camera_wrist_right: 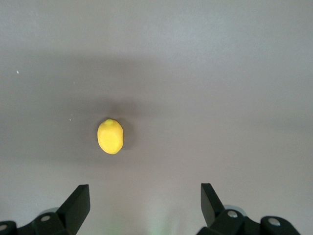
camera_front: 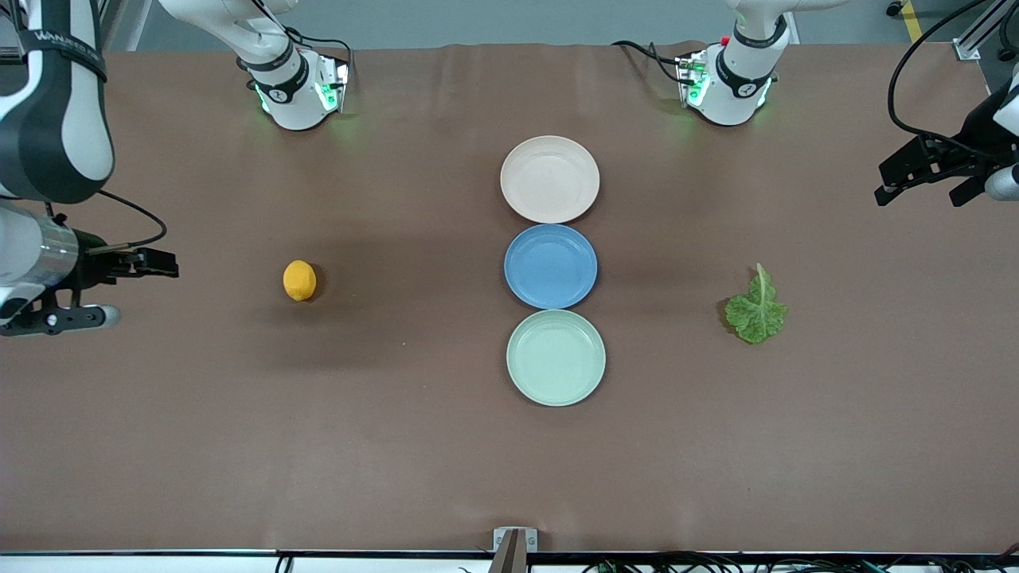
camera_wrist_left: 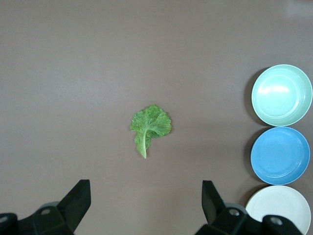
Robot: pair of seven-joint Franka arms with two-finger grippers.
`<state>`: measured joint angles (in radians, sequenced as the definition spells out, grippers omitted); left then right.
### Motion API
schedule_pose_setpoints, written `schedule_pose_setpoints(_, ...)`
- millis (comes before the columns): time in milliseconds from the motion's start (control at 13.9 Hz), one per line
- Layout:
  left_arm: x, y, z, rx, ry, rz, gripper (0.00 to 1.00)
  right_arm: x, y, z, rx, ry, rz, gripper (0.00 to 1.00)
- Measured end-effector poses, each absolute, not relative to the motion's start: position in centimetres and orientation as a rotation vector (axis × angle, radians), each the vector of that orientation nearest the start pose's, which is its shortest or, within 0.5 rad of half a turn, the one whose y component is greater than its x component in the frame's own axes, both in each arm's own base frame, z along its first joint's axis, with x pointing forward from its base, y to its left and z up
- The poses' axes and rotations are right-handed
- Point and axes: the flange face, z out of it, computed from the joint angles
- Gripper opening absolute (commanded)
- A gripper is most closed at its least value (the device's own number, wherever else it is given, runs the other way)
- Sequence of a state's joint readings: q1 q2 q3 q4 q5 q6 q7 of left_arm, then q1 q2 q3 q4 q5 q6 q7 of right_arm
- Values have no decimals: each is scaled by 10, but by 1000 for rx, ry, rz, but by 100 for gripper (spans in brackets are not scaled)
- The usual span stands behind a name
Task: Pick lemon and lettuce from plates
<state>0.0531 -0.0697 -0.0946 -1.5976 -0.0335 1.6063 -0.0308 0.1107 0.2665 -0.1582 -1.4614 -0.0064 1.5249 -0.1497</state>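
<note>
Lemon on table, "WANSO…" lettering on right arm.

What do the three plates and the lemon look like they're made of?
The beige plate, blue plate and green plate look like matte moulded plastic, with a soft sheen and even colour. The lemon is smooth and evenly yellow, possibly a plastic replica.

Under the left tool, its fingers spread wide, the lettuce lies flat on the brown table, well apart from touching mint plate, blue plate and beige plate.
</note>
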Motion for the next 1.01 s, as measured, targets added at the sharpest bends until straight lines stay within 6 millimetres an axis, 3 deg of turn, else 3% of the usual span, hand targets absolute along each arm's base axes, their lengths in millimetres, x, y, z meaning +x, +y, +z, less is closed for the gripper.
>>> schedule_pose_setpoints(287,536,-28,653,-3169,18,-123,100,616,-21,557,-3156,-145,307,100)
schedule_pose_setpoints(575,536,-28,653,-3169,19,-123,100,610,-11,560,-3151,-103,367,100)
schedule_pose_setpoints(1006,536,-29,656,-3169,22,-134,100,587,-17,587,-3150,-93,279,100)
